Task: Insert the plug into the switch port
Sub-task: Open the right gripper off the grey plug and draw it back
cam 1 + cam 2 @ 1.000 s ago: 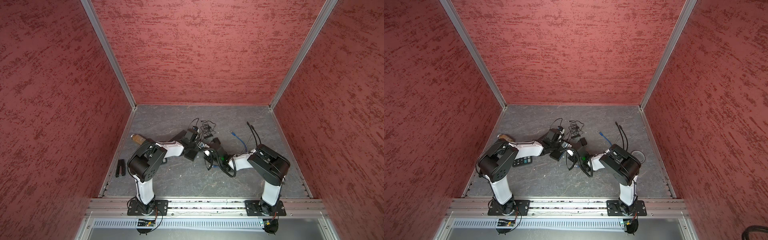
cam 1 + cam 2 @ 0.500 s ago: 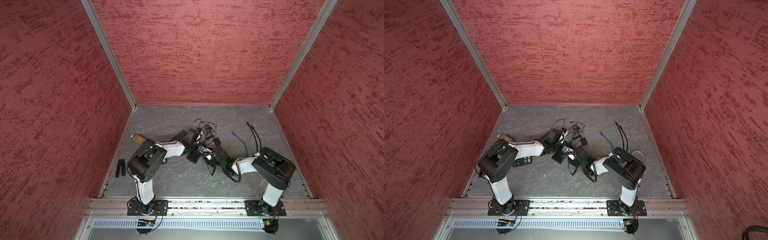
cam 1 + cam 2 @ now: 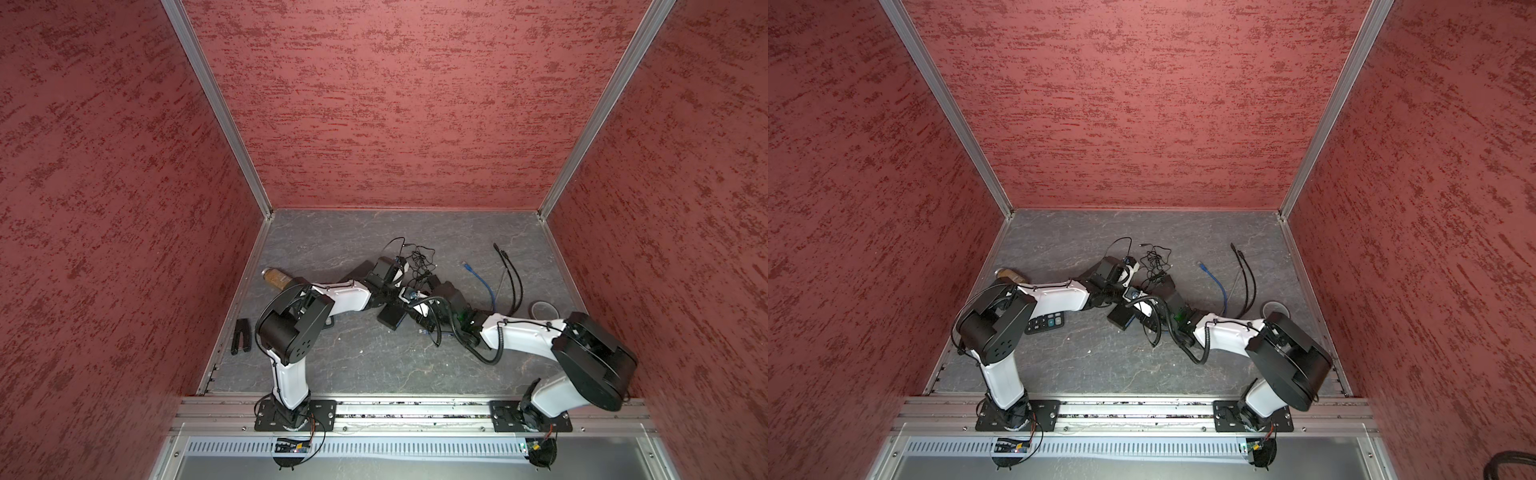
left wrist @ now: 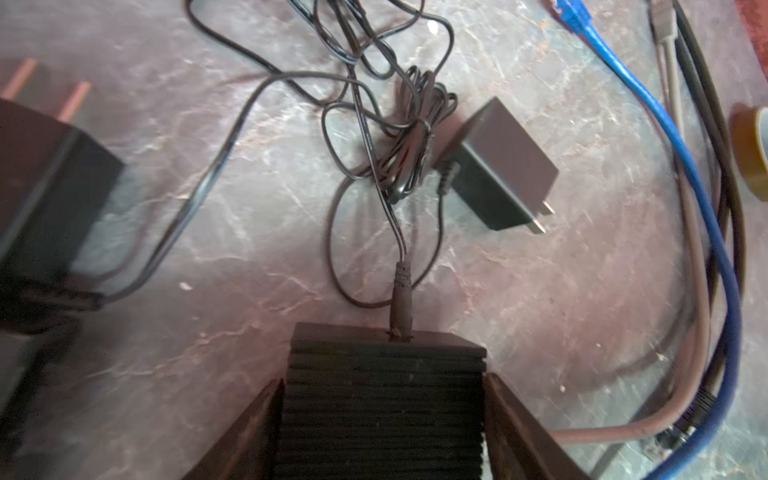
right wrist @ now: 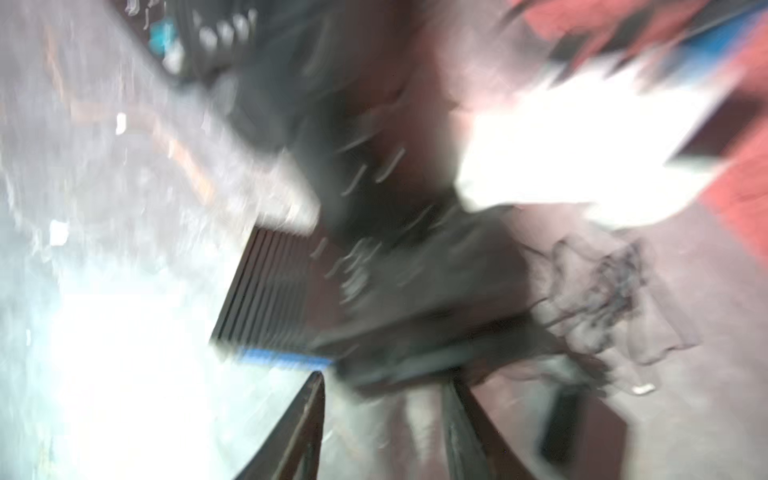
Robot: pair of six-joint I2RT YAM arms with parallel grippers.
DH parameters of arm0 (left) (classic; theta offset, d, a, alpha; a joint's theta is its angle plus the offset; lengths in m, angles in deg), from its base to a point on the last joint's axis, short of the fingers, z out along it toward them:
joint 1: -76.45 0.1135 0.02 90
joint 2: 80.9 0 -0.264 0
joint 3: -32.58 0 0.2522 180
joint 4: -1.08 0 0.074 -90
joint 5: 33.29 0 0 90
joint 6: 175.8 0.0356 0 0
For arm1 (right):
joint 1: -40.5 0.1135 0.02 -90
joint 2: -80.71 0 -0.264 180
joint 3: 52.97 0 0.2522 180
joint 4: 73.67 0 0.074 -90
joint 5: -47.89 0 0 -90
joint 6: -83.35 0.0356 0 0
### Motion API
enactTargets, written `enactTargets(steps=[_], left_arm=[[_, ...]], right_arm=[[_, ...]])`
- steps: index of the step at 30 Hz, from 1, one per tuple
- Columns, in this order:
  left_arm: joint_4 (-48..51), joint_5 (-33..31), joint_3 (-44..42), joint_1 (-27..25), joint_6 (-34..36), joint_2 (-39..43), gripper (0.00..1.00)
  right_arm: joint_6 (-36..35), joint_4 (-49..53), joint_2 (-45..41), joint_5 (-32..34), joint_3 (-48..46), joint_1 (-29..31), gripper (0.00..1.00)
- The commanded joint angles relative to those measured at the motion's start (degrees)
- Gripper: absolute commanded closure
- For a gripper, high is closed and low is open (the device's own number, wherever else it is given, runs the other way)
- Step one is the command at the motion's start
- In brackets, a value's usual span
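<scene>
Switch (image 4: 382,415): black ribbed box; you held it between the left gripper (image 4: 384,379) jaws.
Plug (image 4: 402,303): slim dark barrel, seated in the switch's edge, just beyond those jaws.
Right gripper (image 5: 384,378): your jaws stood apart, empty.

1. Both top views are evenly lit and sharp, and the red walls (image 3: 395,104) are shown clearly.
2. Soft shadows are cast on the grey floor (image 3: 374,365) near the switch (image 3: 390,318).
3. In the left wrist view the switch (image 4: 386,395) is shown fairly sharp, but the black box (image 4: 45,195) far beside it is blurred.
4. The right wrist view is smeared in part by motion. Beside the switch (image 5: 274,291) the floor is washed out white, and past it a white arm part (image 5: 582,137) is blown out too.
</scene>
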Motion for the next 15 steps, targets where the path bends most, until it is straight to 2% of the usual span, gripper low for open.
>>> enactTargets(steps=[1,9,15], left_arm=[[7.9,3.8,-2.0,-1.3,1.3,-1.1,0.3],[8.7,2.5,-1.2,-0.7,2.6,0.2,0.15],[8.9,1.0,-0.7,0.0,2.4,1.1,0.07]], right_arm=[[-0.7,3.3,-4.9,-0.3,3.1,-1.9,0.55],[-6.5,18.8,-8.4,-3.3,4.6,-4.8,0.6],[-10.6,24.2,-10.1,-7.1,3.3,-5.6,0.65]])
